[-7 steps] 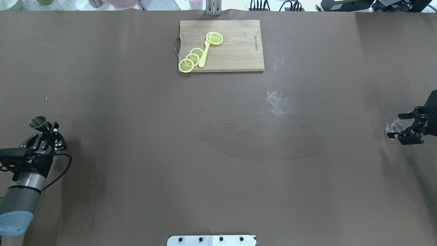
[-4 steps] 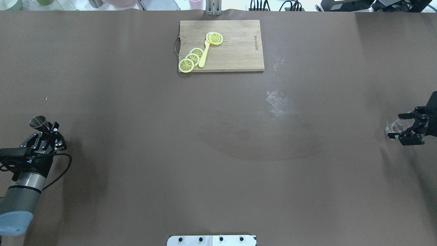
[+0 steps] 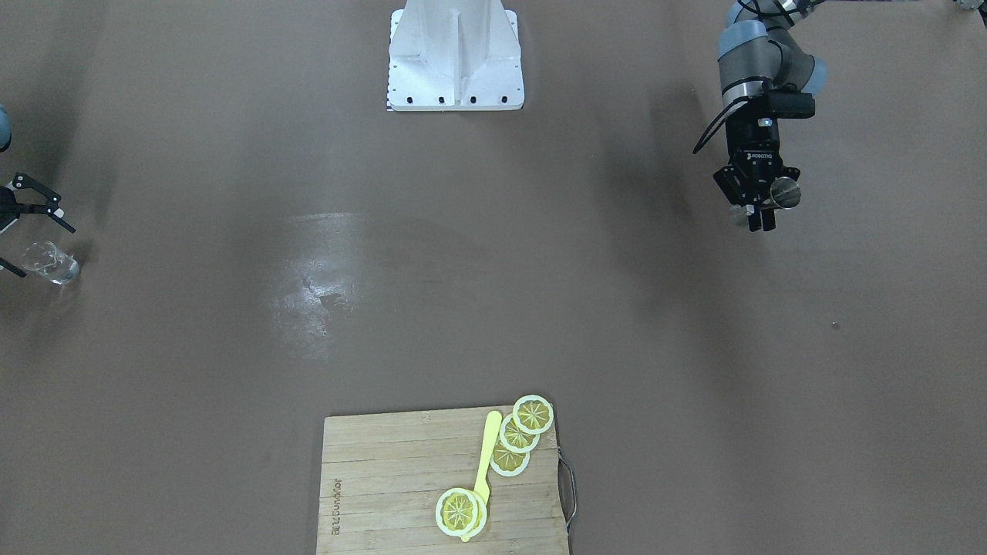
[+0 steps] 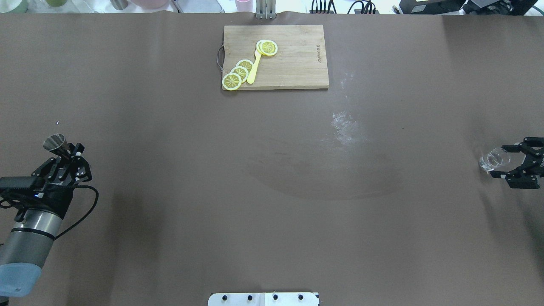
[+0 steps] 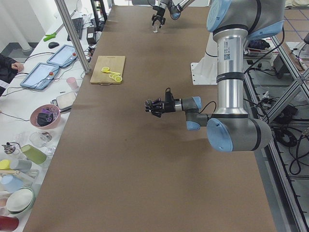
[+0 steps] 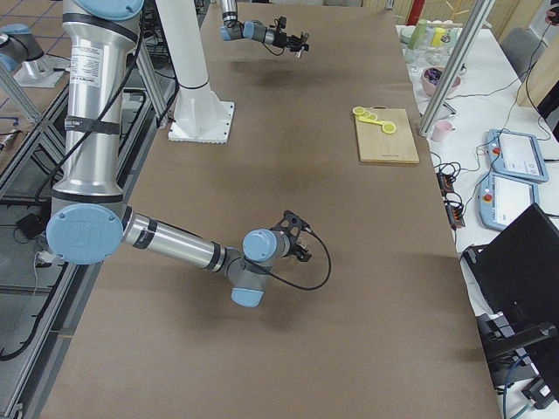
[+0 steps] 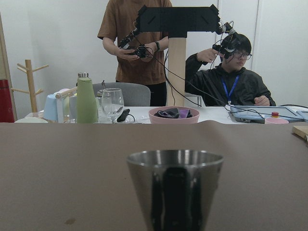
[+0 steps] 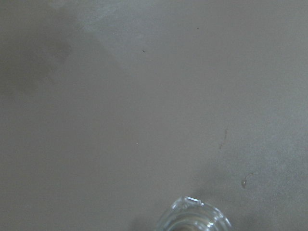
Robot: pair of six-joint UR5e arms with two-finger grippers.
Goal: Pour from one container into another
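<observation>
Early in the task, with no pouring begun. Grips the jigger (image 4: 55, 143) in the left gripper (image 4: 68, 152) at the left end of the table (image 4: 272, 221), with the fingers closed on its lower part. Holds it upright, mouth up, and apparently clear of the surface, judging from the side views. Cannot tell whether anything is inside: shows only the polished outer wall in the left wrist view. Finds the glass cup (image 4: 494, 158) well apart at the right end, seemingly standing on the table. Frames it with the right gripper (image 4: 501, 160), one finger on each side, spread to about the cup's width. Cannot tell whether those fingers press the glass or merely flank it. Leaves nearly everything to do, by this reading: settling the hold on the cup or leaving it standing, bringing the two vessels together across the whole breadth of the table, setting the jigger's lip over the cup's mouth, then tipping. Calls for a level carry, to judge by the jigger's wide mouth, should it be full. Shows a wooden cutting board (image 4: 293, 63) with lemon slices (image 4: 239, 73) at the far edge, well apart from both grippers and no part of the pour.
</observation>
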